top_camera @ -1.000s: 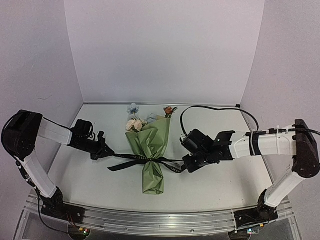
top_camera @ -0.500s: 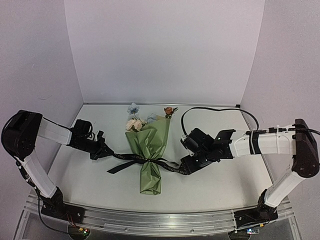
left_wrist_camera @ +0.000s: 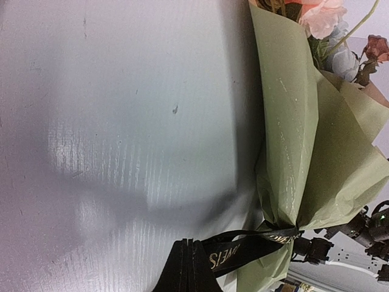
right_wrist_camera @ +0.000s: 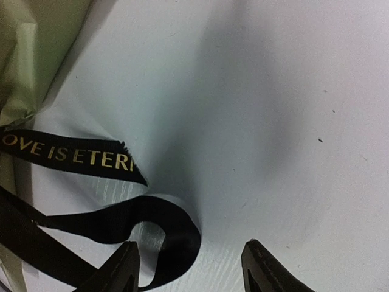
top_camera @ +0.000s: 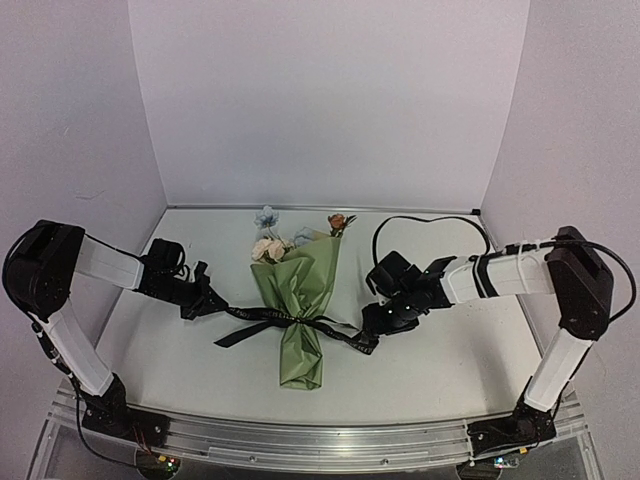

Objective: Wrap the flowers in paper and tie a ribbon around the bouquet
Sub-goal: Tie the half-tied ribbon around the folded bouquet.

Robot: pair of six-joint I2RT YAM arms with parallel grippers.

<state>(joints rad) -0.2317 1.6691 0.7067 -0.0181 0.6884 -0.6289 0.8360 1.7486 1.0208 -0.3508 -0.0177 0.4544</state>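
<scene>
lilac walls, pale grey table (top_camera: pixel 450 370), and the bouquet (top_camera: pixel 305 300) lies mid-table, flowers (top_camera: pixel 268 247) toward the far wall, narrow tip near. the ribbon (top_camera: pixel 268 316) cinches the green paper (top_camera: pixel 315 275) at its waist. left jaws are clamped tight on the ribbon's left end, which runs straight to the knot. right jaws stand partly open with nothing in them. the right tail (right_wrist_camera: pixel 73 159) (gold lettering legible in the wrist view) lies loose on the table, its curl just beside one fingertip (right_wrist_camera: pixel 124 271).

this looks like the let-go after the tightening pull. to do it well, i'd say the right jaws should rise and back off to the right, clear of that curl, so nothing snags and tugs the knot. the left should open before it retreats, or the bouquet gets dragged left.

a second ago the right jaws were pinched on that tail and the ribbon ran tight on both sides. now they've parted, the tail has gone slack, and the right arm (top_camera: pixel 500 278) has re-angled. the bouquet has barely budged.
</scene>
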